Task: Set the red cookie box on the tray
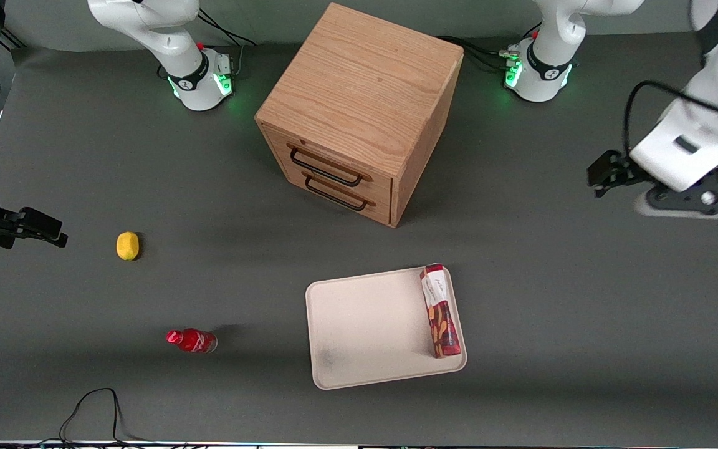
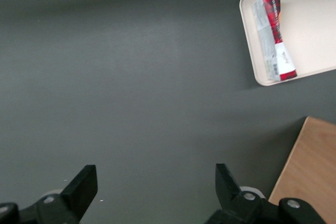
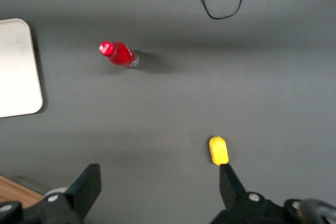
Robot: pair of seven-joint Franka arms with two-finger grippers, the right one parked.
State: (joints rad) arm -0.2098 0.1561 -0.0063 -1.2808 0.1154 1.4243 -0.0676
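Red cookie box [image 1: 440, 310] on tray [image 1: 365, 324]; gripper [image 2: 155, 184] spread

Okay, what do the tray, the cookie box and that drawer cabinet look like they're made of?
The tray looks like matte cream plastic: smooth moulded rim, rounded corners. The red cookie box lying in it seems to be printed cardboard, with sharp folded edges. The cabinet appears to be light wood or veneer with visible grain and dark, probably metal handles. The gripper hangs open over bare table, away from the tray.

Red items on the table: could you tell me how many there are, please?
2. The red cookie box lies on the tray along its edge toward the working arm's end. The small red bottle lies toward the parked arm's end. The gripper hangs open, away from both.
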